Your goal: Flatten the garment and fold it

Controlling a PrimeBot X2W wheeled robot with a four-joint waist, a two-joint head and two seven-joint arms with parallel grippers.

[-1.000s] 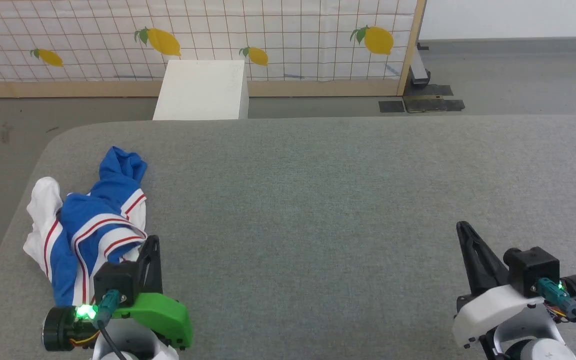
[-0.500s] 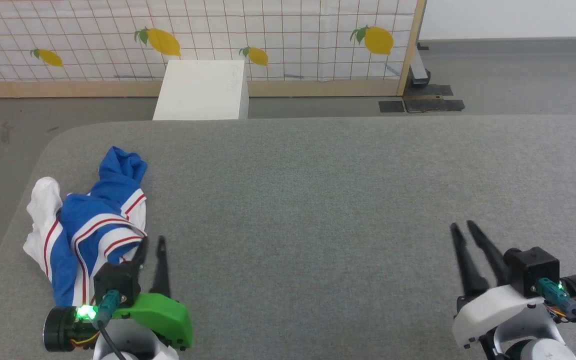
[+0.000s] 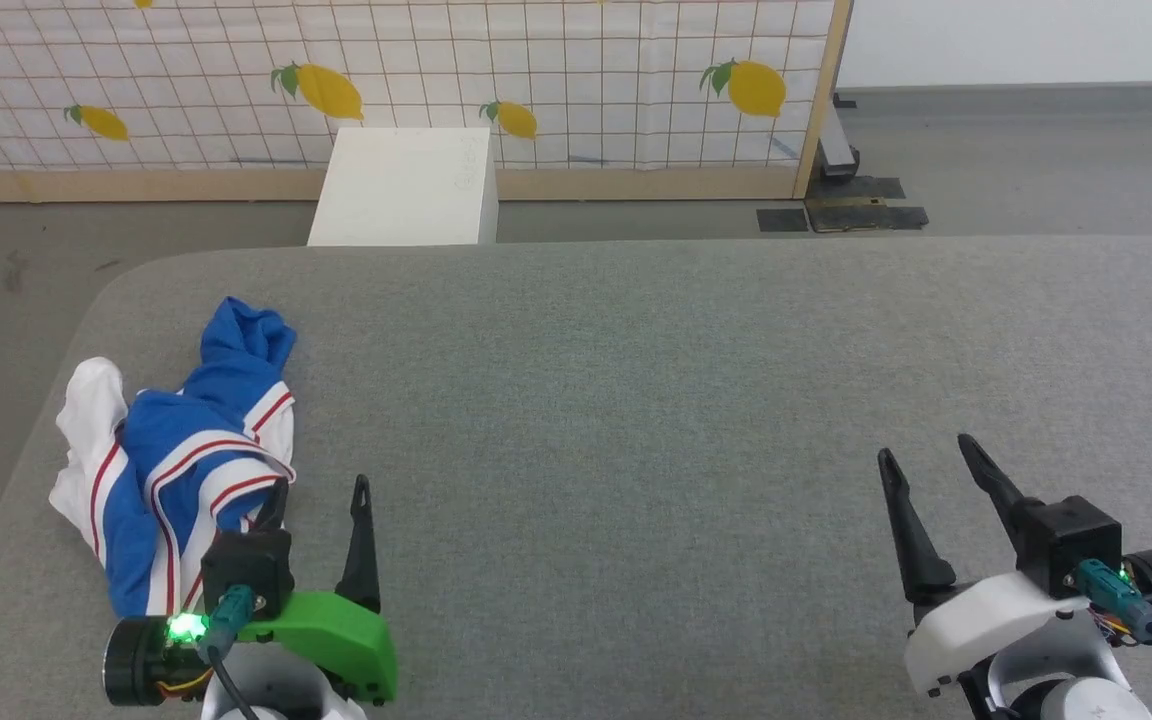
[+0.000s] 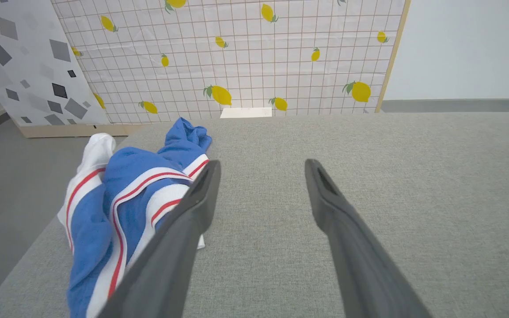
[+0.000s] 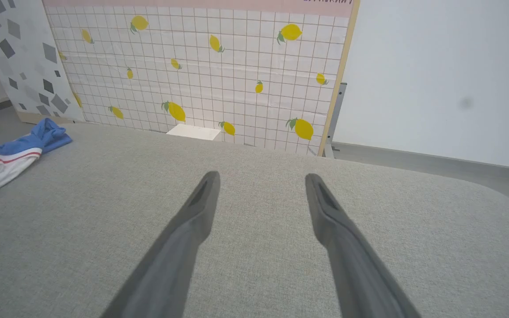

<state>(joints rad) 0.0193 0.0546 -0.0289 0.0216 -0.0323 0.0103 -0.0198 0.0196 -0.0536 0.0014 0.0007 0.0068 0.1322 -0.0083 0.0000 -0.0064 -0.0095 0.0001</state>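
Here, the grey table spreads beneath and ahead of both pairs of jaws. Beyond its far edge, past the fingertips, stands a lemon-print screen. A white box sits on the floor at its foot, ahead of the left jaws. The garment lies crumpled in a heap on the table, just left of the left jaws and reaching forward past their tips. Its blue folds are uppermost, crossed by white bands and thin red stripes. The left gripper is spread wide and empty, with bare table between its jaws. Its left finger runs along the garment's near white edge, and whether it touches the cloth cannot be told. The right gripper is likewise spread wide and empty over bare table, and the garment is well apart from it, far to the left of its jaws.
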